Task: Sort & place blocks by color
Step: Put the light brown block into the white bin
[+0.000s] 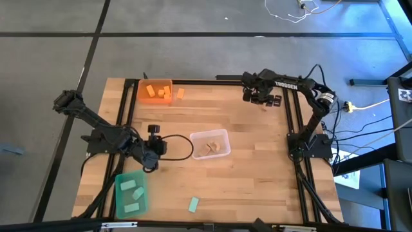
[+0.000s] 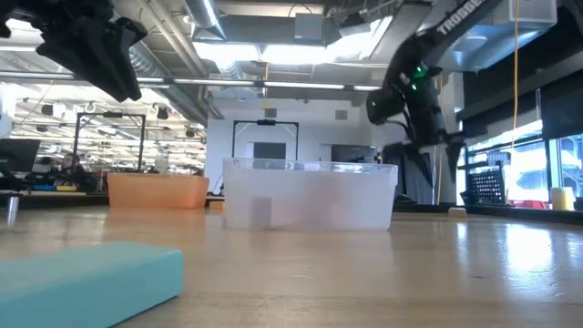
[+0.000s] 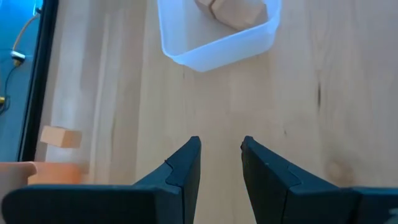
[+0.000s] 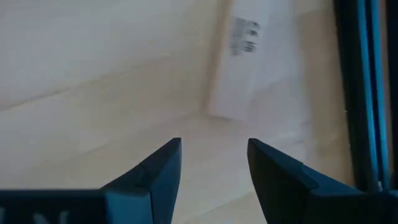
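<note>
The wooden tabletop (image 1: 257,167) carries everything, and the clear bin (image 1: 210,144) near its middle serves as the landmark. The left arm reaches in from the clear bin's left, its left tool (image 1: 152,159) poised just left of that bin; the wrist view shows its two dark fingers (image 3: 180,177) parted with bare wood between them, holding nothing. The right arm bends over the far right corner, well beyond the clear bin, and its right tool (image 1: 262,98) also stands open and empty, fingers (image 4: 155,177) spread above the wood.

The green bin (image 1: 131,193) sits to the near left of the clear bin, with three mint green blocks (image 1: 129,186) inside. The orange bin (image 1: 154,91) sits to the far left of it, holding several orange blocks (image 1: 158,92). Inside the clear bin lie tan blocks (image 1: 212,149), bunched together.

Three blocks lie loose: one orange block (image 1: 181,93) just beside the orange bin, on the side toward the clear bin, one mint green block (image 1: 194,204) on the near edge of the tabletop, nearer than the clear bin, and one tan block on the wood by the right tool.
</note>
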Controlling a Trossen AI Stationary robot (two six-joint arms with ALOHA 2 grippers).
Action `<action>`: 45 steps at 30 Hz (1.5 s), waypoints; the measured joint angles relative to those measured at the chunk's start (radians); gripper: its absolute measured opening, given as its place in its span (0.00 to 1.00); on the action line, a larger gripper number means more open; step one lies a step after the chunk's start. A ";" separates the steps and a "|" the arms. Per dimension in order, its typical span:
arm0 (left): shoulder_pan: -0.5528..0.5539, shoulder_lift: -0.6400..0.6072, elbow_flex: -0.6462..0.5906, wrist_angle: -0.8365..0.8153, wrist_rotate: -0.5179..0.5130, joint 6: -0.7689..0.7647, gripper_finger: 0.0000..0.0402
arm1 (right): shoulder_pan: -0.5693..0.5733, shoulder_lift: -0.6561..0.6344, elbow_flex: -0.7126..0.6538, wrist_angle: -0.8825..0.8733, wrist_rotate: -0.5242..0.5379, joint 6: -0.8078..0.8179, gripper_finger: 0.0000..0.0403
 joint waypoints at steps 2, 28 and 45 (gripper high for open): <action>0.012 0.000 0.000 0.000 0.000 0.000 0.26 | -0.022 0.000 -0.047 0.023 0.000 0.023 0.46; 0.105 0.000 0.000 -0.005 0.044 0.026 0.26 | -0.087 -0.003 -0.273 0.367 0.002 -0.033 0.46; 0.102 0.000 0.000 -0.006 0.085 0.028 0.26 | -0.097 -0.001 -0.275 0.427 0.089 -0.033 0.37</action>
